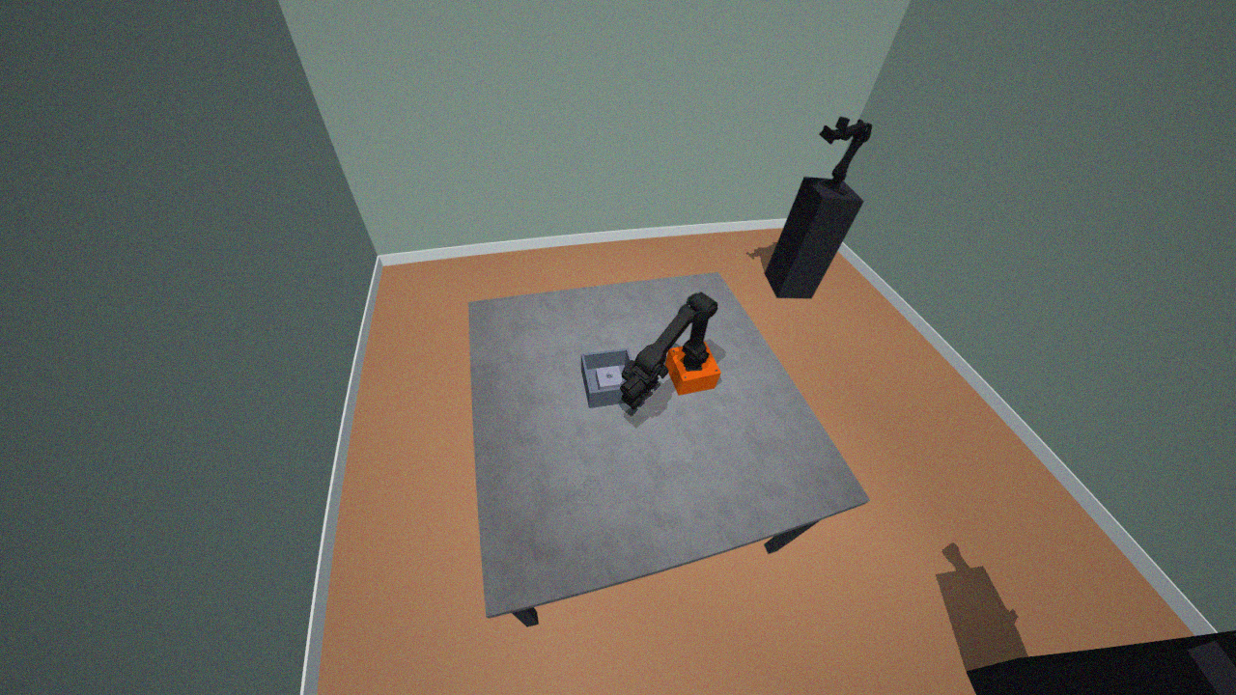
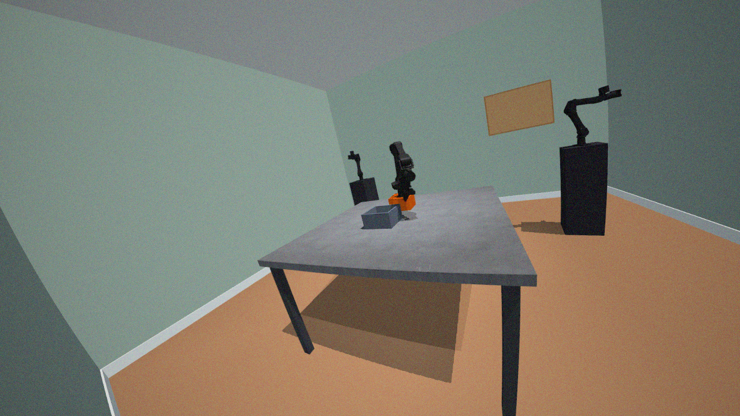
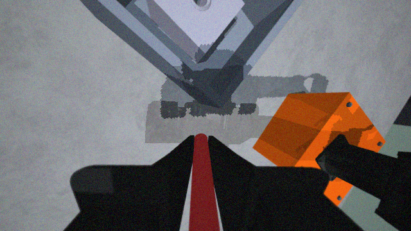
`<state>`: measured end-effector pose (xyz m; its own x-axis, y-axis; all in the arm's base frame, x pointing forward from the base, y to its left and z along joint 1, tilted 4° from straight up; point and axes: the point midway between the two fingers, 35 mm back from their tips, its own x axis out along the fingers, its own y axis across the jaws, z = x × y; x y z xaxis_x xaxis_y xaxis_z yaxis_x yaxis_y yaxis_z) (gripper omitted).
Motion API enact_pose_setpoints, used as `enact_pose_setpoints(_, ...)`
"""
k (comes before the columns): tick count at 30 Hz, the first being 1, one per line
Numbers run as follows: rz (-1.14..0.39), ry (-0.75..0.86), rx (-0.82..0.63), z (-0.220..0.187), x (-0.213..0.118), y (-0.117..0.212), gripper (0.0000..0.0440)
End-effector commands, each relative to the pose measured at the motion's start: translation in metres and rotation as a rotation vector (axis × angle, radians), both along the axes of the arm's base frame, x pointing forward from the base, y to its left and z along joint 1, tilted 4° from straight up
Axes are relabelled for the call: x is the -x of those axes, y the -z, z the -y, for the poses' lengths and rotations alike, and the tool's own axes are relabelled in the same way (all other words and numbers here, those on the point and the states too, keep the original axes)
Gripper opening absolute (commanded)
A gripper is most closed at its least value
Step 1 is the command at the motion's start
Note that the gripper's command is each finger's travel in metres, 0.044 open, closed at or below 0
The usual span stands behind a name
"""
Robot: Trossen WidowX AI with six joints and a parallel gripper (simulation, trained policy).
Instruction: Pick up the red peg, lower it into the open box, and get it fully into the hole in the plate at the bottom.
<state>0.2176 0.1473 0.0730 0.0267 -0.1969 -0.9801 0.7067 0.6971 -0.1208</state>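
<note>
In the wrist view my gripper [image 3: 201,140] is shut on the red peg [image 3: 201,179], which runs straight down between the two black fingers, its rounded end pointing ahead. The open grey box [image 3: 154,61] [image 1: 598,393] [image 2: 380,219] lies ahead with one corner towards me. Its pale plate [image 3: 199,19] [image 1: 607,375] with the hole [image 3: 202,2] shows at the bottom. In the top and exterior views the gripper [image 1: 633,402] [image 2: 406,199] hangs above the table just beside the box; the peg is hidden there.
The orange arm base [image 1: 693,372] [image 2: 400,200] [image 3: 308,128] stands right beside the box. The grey table [image 1: 604,501] [image 2: 444,242] carries all of it. Dark pedestals with camera arms [image 1: 812,233] [image 2: 583,186] stand on the floor around.
</note>
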Motion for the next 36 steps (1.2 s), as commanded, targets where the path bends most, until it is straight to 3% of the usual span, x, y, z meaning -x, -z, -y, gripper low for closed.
enact_pose_setpoints(1,0.027,0.032,0.002,0.006,-0.012,-0.007,0.0000)
enact_pose_setpoints(17,0.092,0.144,0.016,0.061,-0.073,-0.016,0.0000)
enact_pose_setpoints(36,0.052,0.085,-0.038,0.118,-0.115,0.019,0.0000)
